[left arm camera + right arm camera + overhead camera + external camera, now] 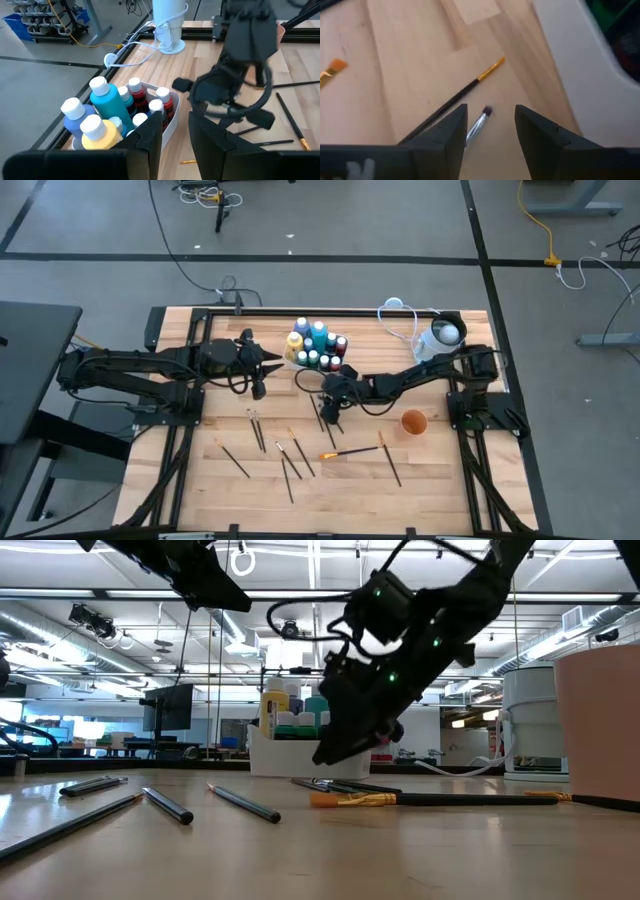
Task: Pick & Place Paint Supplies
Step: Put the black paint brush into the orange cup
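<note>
Wooden tabletop point(430, 470): right claw point(490, 125) gapes over a silver-ferruled brush point(476, 126) beside the white tray point(585, 75); straddle it squarely before closing, left claw point(175, 137) likewise apart, idling.

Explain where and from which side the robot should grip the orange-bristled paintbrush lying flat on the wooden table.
Grip the orange-bristled paintbrush mid-handle, coming straight down from above with the jaws across its length. It lies flat on the wooden table, thin and long, with bare wood on both sides of the handle.
</note>
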